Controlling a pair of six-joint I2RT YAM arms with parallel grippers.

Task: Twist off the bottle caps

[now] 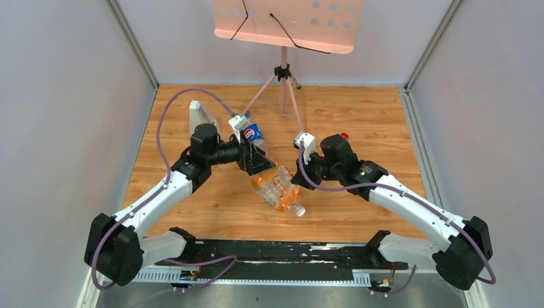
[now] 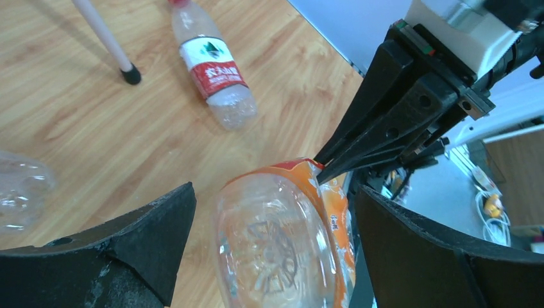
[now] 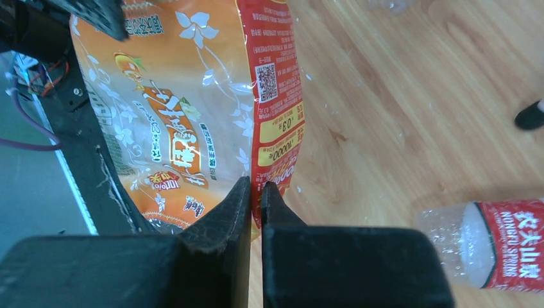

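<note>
The orange-labelled bottle is held up over the middle of the wooden table. Its fat end points away and its neck points toward the arm bases, with what looks like its white cap on the near tip. The left gripper has its jaws spread wide, one on each side of the bottle's bottom end, with a clear gap on at least one side. The right gripper is pinched almost shut, tips apparently holding the edge of the orange label about mid-body.

My read is that this is the grab-the-body step and the cap isn't started yet. I'd close the left jaws on the stiffer part near the base, not the soft middle, because thin plastic like this will probably squash and spin. The right one needs to open up, come off the label and go round to the cap end, lined up with the neck.

The Pepsi bottle sits just beyond the left wrist, so watch that. The red-labelled bottle lies farther out.
</note>
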